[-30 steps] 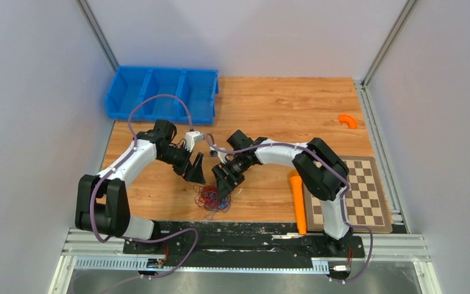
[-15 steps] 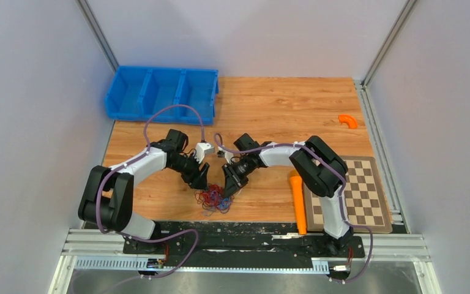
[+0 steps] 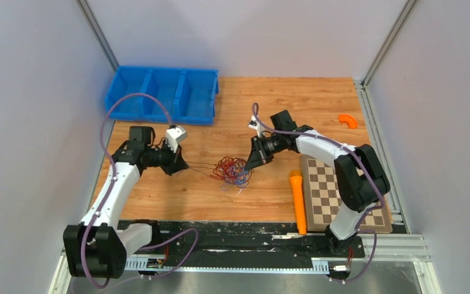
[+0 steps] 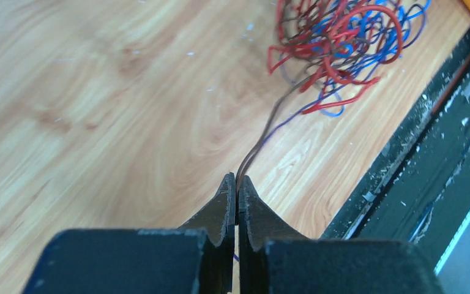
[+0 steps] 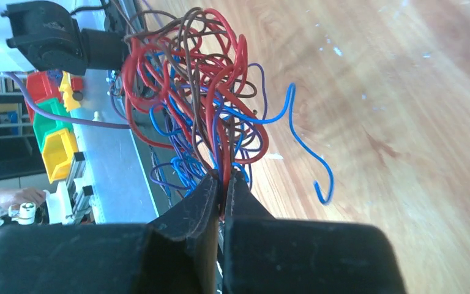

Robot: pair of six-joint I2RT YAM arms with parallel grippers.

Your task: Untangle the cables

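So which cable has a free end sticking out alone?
The blue cable: its hooked end curls away over the wood, while the other cables stay looped in the tangle.

Left arm [image 3: 115, 187]: stretched forward, forearm angled inward. Left gripper [image 4: 237, 182]: jaws pressed together, two strands of the cables [image 4: 333, 46] pinched at the very tips. Right arm [image 3: 333, 150]: folded back toward centre. Right gripper [image 5: 222, 180]: jaws closed (several strands nipped between). Grippers face each other, well apart.
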